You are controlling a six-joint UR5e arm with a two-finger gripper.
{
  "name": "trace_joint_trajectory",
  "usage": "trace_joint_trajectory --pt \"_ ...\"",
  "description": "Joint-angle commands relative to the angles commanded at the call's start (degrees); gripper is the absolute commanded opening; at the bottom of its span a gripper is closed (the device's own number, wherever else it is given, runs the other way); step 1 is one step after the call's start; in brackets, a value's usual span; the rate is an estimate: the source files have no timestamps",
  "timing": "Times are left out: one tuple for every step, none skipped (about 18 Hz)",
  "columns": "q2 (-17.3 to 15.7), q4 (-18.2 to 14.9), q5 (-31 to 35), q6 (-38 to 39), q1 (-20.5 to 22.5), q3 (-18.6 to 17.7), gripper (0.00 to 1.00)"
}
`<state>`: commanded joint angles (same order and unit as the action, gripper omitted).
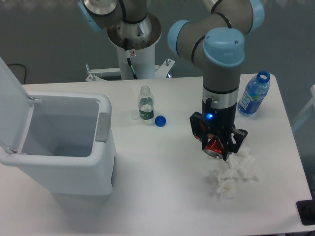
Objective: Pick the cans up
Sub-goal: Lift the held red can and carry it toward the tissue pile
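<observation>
Gripper (217,146) pinching crushed red can (213,144), fingers either side; can at right-center of table (162,187), well above crumpled white tissue (232,175). Can is clear of table. Judgement: keep grip firm. Open white bin (59,147) at left looks likely drop spot; clear bottle (145,104) & blue cap (160,121) lie between, so pass over w/ height.

one can (214,145), two bottles (145,104) (one capless), one tissue (234,173)
</observation>
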<state>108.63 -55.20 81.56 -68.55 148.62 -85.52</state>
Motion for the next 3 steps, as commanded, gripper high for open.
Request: trace_joint_trajectory --pt "0.0 0.0 0.0 0.0 0.0 0.0 0.63" --pt "0.0 -0.1 -0.1 0.0 0.0 -0.3 0.63" --pt "0.0 -0.1 -0.2 0.0 0.0 -0.4 0.63"
